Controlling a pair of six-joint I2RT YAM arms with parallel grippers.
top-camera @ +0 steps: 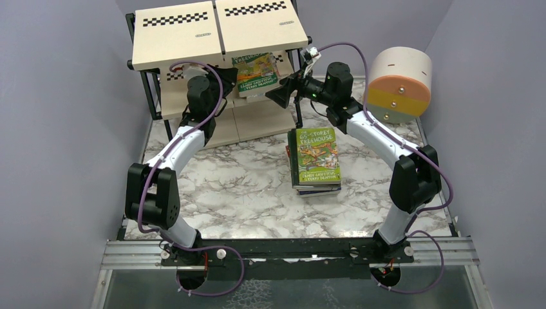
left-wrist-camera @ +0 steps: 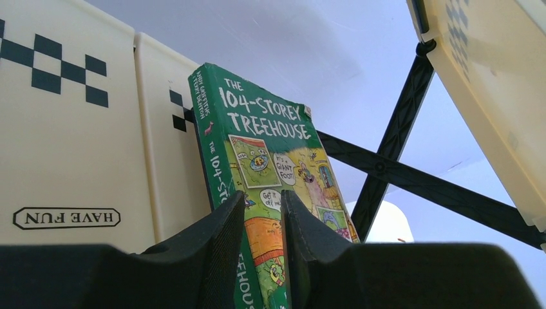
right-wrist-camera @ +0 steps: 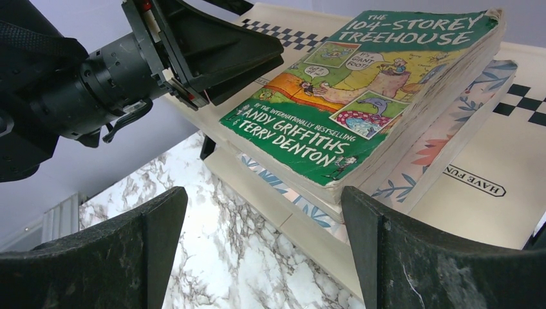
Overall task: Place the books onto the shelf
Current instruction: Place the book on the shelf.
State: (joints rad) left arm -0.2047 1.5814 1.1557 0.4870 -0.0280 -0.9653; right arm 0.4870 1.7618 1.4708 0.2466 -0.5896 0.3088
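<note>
left jaws: pretty much together, tips right at the green book (left-wrist-camera: pixel 270 148)
right jaws: wide apart, nothing in them, pointed at the shelf (top-camera: pixel 193 38)
green book: on the shelf's middle board, lying on a floral book (right-wrist-camera: pixel 444 129)
other books (top-camera: pixel 315 161): stacked on the desk (top-camera: pixel 225 187), just in front of the shelf
</note>
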